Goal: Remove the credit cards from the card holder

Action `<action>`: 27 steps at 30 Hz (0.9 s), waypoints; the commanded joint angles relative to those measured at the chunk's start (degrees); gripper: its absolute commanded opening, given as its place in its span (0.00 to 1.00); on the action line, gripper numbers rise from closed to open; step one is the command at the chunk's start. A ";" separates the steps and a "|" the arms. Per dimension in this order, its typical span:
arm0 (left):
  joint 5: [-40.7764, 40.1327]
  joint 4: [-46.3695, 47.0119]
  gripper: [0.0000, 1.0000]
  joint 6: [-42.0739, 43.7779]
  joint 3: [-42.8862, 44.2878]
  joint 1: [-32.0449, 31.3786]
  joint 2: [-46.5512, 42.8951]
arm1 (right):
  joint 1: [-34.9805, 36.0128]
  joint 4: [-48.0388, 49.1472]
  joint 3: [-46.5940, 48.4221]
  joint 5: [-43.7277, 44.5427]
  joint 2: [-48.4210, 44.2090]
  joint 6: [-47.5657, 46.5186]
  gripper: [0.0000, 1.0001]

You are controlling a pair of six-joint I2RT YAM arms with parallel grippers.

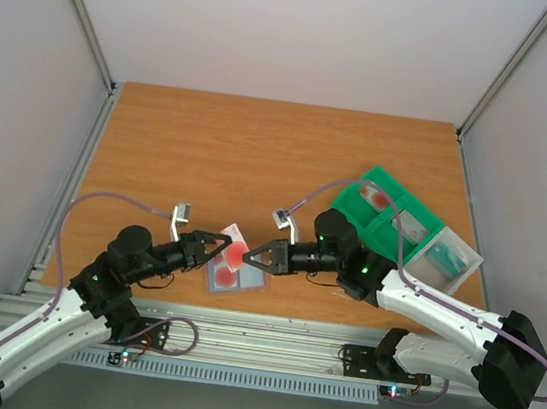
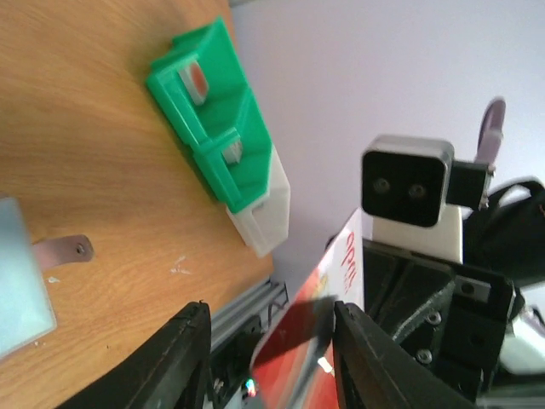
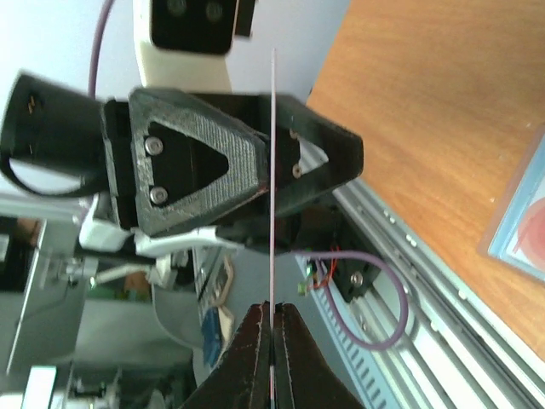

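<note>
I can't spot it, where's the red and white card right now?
The card is held over the card holder near the table's front edge, centre-left in the top view, pinched in the right pincer, beside the left pincer.

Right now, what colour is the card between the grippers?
The card is white and red; left wrist view.

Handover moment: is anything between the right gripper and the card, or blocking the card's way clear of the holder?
Nothing visible does. The right gripper is shut on the card at its edge. The card is lifted over the card holder, and the left gripper has its fingers standing apart around it.
</note>
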 commanded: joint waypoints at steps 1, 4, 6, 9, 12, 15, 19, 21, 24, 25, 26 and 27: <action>10.18 -0.84 0.40 6.98 3.22 -0.03 2.30 | 0.36 -5.40 1.13 -9.91 -1.28 -8.27 0.01; 14.33 -4.61 0.31 11.29 6.18 -0.05 5.77 | 0.36 -5.86 1.48 -11.57 -1.80 -10.22 0.01; 16.16 -5.63 0.23 12.87 7.35 0.00 7.47 | 0.37 -8.59 2.63 -12.81 -1.64 -11.89 0.01; 16.67 -5.69 0.04 14.06 8.22 0.03 8.00 | 0.36 -13.58 4.83 -11.69 -1.76 -15.17 0.01; 16.54 -3.86 0.00 13.33 7.95 -0.05 7.62 | 0.36 -16.81 6.23 -8.89 -2.31 -16.30 0.07; 15.30 -1.98 0.00 12.05 7.28 0.03 7.38 | 0.40 -15.35 5.86 -5.82 -2.49 -11.67 0.22; 11.57 0.58 0.00 10.01 6.10 -0.05 6.57 | 0.35 -1.56 1.17 -4.95 -2.38 0.00 0.33; 9.14 1.24 0.01 9.11 5.67 -0.04 5.77 | 0.29 3.20 -0.07 -4.04 -2.24 4.01 0.37; 4.92 1.02 0.01 8.49 5.19 0.00 3.99 | 0.38 4.82 -0.64 -1.15 -2.73 6.51 0.38; 3.58 1.01 0.01 8.28 5.00 -0.04 3.28 | 0.36 4.92 -0.76 -0.10 -3.14 7.13 0.38; 2.18 1.01 0.00 7.95 4.75 0.01 2.38 | 0.36 5.18 -1.02 0.82 -3.58 7.86 0.38; 0.91 0.89 0.01 7.43 4.56 -0.04 1.68 | 0.36 5.67 -1.18 1.46 -3.73 8.58 0.37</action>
